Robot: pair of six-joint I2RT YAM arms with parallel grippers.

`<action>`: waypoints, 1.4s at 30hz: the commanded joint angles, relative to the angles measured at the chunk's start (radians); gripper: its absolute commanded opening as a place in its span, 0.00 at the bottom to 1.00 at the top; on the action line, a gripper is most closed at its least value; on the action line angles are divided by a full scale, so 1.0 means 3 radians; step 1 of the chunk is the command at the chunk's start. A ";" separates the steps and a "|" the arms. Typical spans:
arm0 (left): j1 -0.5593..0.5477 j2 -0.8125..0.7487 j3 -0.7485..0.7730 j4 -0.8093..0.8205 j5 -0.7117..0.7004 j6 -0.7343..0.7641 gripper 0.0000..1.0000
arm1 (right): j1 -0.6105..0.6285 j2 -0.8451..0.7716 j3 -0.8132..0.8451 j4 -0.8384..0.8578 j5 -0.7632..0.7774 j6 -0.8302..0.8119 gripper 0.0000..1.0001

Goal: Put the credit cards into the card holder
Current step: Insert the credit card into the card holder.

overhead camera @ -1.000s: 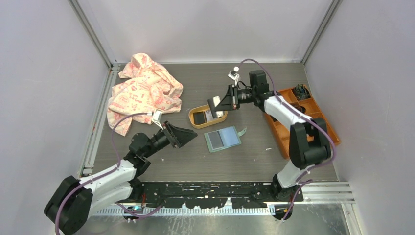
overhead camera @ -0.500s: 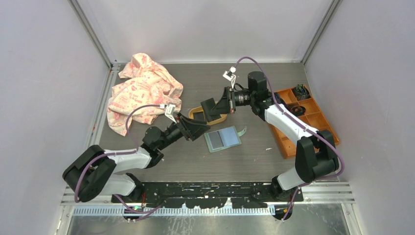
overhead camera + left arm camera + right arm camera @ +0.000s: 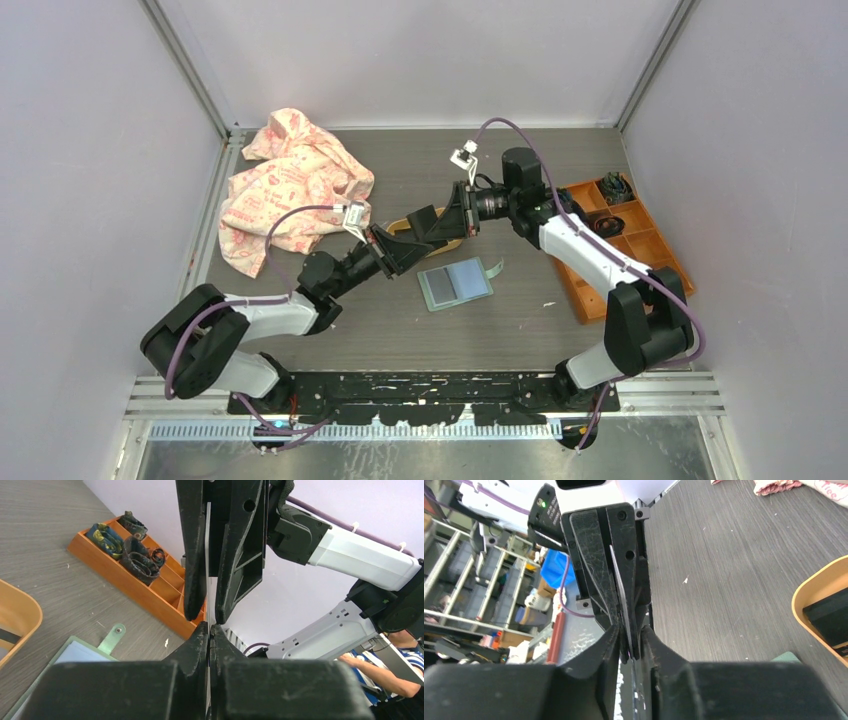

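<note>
1. One card (image 3: 619,590) hangs edge-on in the air between my two claws. From overhead, the claws meet over the yellow tray (image 3: 806,587). I see only the card's thin edge up close, but from overhead its dark face shows.
2. My left claw (image 3: 209,630) is clenched on that card, its fingers pressed flat against both faces.
3. My right claw (image 3: 629,645) meets it tip to tip from the far side. Its fingers stand slightly apart with the card's edge between them, slack rather than pinching as far as I can see.
4. A black card (image 3: 829,620) lies inside the tray, which sits on the table (image 3: 500,330).
5. The card holder (image 3: 455,283) lies opened flat on the table near the tray, on its near right side, with its greyish slots facing up. Its snap tab (image 3: 494,268) sticks out to the right. Both claws are above it and off to the left.
6. An orange box (image 3: 575,280) sits along the right side of the table, with dark rolled things (image 3: 137,560) in its compartments.
7. A crumpled pink-patterned cloth (image 3: 290,190) fills the far left corner, well apart from the rest.
</note>
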State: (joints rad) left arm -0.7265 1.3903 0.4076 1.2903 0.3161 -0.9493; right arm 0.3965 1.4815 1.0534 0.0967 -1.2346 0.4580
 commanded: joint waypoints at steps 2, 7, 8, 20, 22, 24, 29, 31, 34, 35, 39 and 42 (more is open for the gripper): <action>-0.0008 -0.0064 0.0053 0.0104 0.0214 0.0153 0.00 | -0.0059 -0.0223 0.0328 -0.0925 0.0016 -0.0936 0.39; -0.0007 -0.0171 0.0118 -0.0438 0.0677 0.0300 0.00 | -0.0164 -0.0303 0.0349 -0.1169 -0.0019 -0.1200 0.48; -0.0007 -0.0185 0.0137 -0.0551 0.0747 0.0321 0.00 | -0.0163 -0.0314 0.0353 -0.1217 -0.0032 -0.1266 0.48; 0.0013 -0.0220 0.0251 -0.0855 0.0960 0.0419 0.00 | -0.0163 -0.0398 0.0362 -0.1636 -0.0154 -0.1776 0.17; 0.0017 -0.0213 0.0257 -0.0862 0.0950 0.0407 0.00 | -0.0162 -0.0419 0.0364 -0.1707 -0.0135 -0.1856 0.03; 0.0034 -0.0228 0.0237 -0.0905 0.0872 0.0374 0.12 | -0.0165 -0.0432 0.0364 -0.1787 -0.0051 -0.1930 0.01; 0.0080 -0.0620 0.0037 -0.1491 0.0372 0.0397 0.43 | -0.0193 -0.0437 0.0231 -0.1862 0.0323 -0.2013 0.01; 0.0085 -0.0860 -0.0053 -0.1858 0.0139 0.0447 0.51 | -0.0221 -0.0427 0.0116 -0.1772 0.0554 -0.1953 0.01; 0.0085 -0.1171 -0.0183 -0.2319 -0.0186 0.0387 0.58 | -0.0316 -0.0324 0.0005 -0.1713 0.0885 -0.1879 0.01; 0.0084 -0.1263 -0.0245 -0.2419 -0.0265 0.0337 0.59 | -0.0372 -0.0269 -0.0004 -0.1717 0.0941 -0.1839 0.01; 0.0085 -0.1432 -0.0405 -0.2629 -0.0491 0.0021 0.60 | -0.0506 0.0037 0.0039 -0.1896 0.1068 -0.1918 0.01; 0.0085 -0.1382 -0.0468 -0.2602 -0.0532 -0.0171 0.57 | -0.0510 0.0275 0.0086 -0.2059 0.1179 -0.1980 0.01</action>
State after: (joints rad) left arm -0.7052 0.9737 0.2867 0.5579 0.2325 -0.9154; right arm 0.2489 1.4971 1.0515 -0.4599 -0.9565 -0.1066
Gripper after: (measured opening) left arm 0.585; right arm 0.039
